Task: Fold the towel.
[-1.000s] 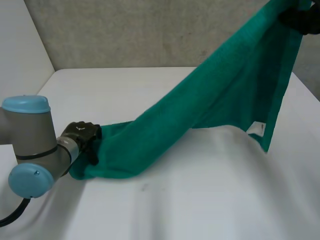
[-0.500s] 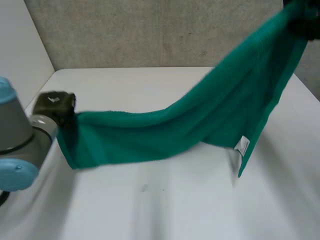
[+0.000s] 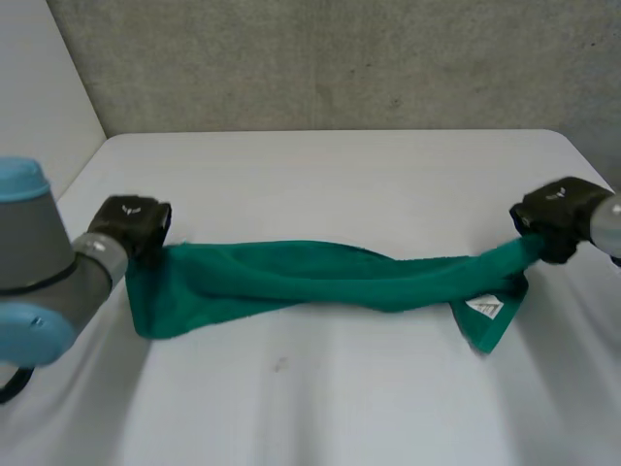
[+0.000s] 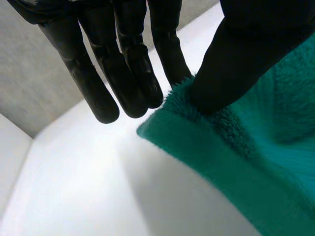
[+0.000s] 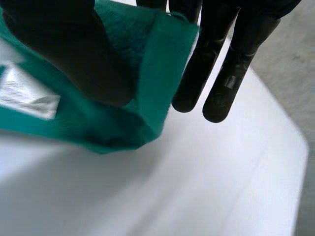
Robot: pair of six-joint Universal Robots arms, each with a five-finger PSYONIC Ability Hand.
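A green towel [image 3: 330, 277] stretched bunched and twisted like a rope between two robot hands, close over the white tabletop [image 3: 320, 398]; the left robot hand [image 3: 131, 221] pinched one end between thumb and fingers; the right robot hand [image 3: 553, 216] gripped the other end the same way, with a white label [image 3: 485, 309] dangling just beneath it; no fold appeared made, and the cloth likely needed spreading flat first; only the towel's own twist seemed to stand in the way.
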